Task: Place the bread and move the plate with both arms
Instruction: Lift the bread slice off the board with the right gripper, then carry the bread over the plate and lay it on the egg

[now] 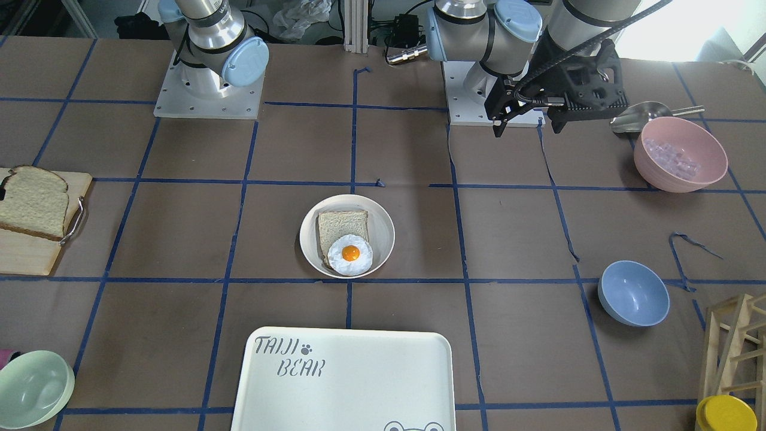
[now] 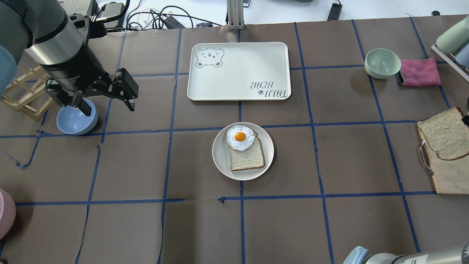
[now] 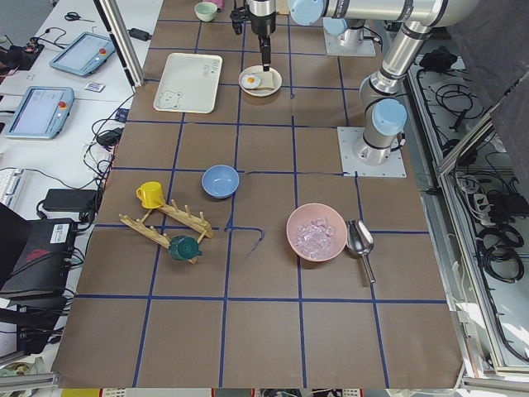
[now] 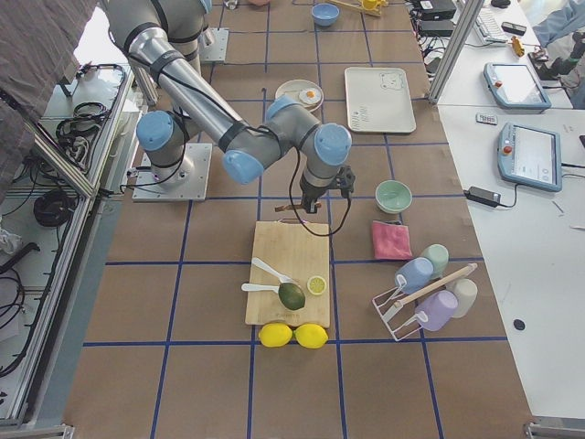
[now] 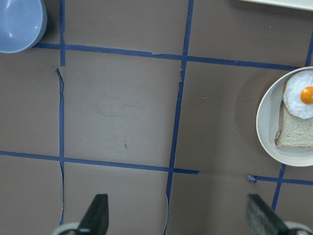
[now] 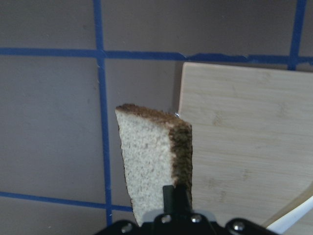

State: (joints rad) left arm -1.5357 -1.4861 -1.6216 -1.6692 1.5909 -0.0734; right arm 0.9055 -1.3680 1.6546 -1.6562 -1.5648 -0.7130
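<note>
Pinching the bread [image 6: 149,161], the right gripper [image 6: 171,198] should next carry it onto the plate [image 2: 221,154]; the left gripper [image 2: 109,109] hangs spread.

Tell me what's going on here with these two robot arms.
The right gripper is shut on the bread, a dark-crusted slice, at the edge of the wooden cutting board. The left gripper hangs open and empty near a blue bowl. The plate sits mid-table, already carrying a paler slice and a fried egg.
</note>
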